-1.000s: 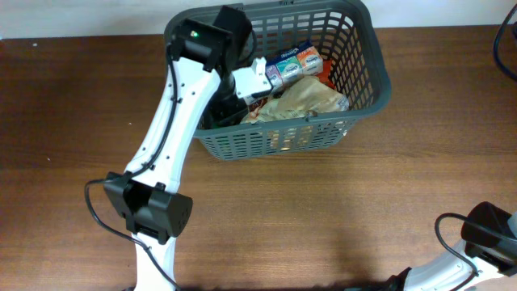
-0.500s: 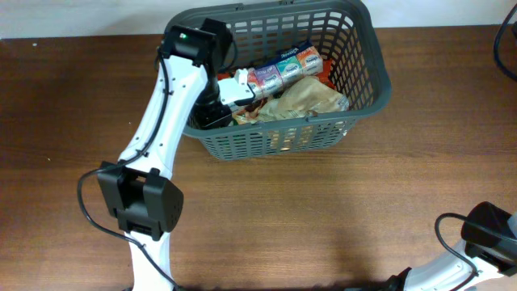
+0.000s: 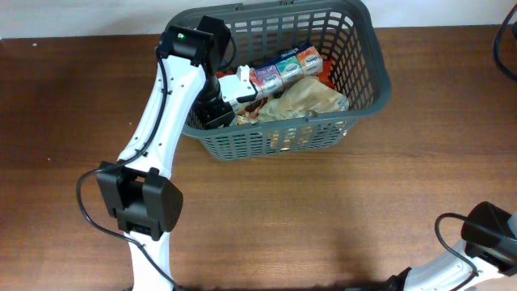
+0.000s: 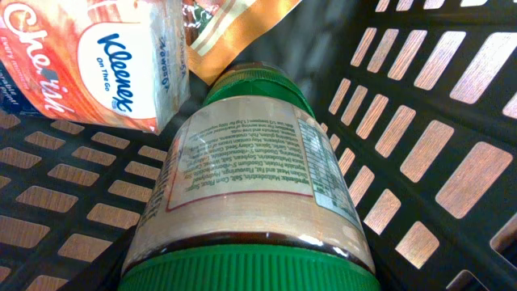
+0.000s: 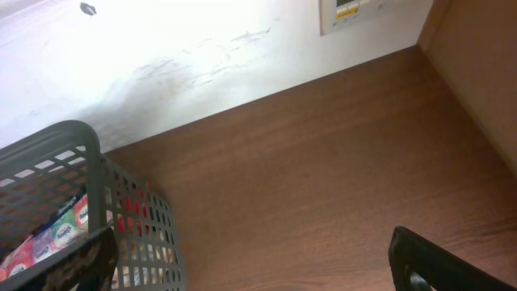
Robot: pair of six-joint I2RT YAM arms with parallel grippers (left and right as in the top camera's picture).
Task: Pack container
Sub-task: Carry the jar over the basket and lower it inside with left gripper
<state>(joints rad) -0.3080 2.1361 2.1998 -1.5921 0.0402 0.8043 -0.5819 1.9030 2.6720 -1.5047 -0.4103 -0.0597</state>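
The container, a dark grey slotted basket (image 3: 380, 74), stands at the back of the table. Its lattice wall fills the left wrist view (image 4: 436, 129). My left gripper (image 3: 212, 113) reaches down into its left end. It is shut on a glass jar with a green lid (image 4: 250, 186), which it holds upright in the basket; the fingers themselves are hidden by the lid. My right gripper (image 5: 258, 275) is open and empty, high over the bare table to the right of the basket (image 5: 73, 210).
Inside the basket are a row of Kleenex tissue packs (image 3: 283, 66) (image 4: 105, 65), a crumpled tan bag (image 3: 305, 99) and something red. The right arm (image 3: 489, 230) rests at the table's front right corner. A wall runs behind the table.
My left arm has moved slightly left and down at the basket's left end. The right arm has not moved.
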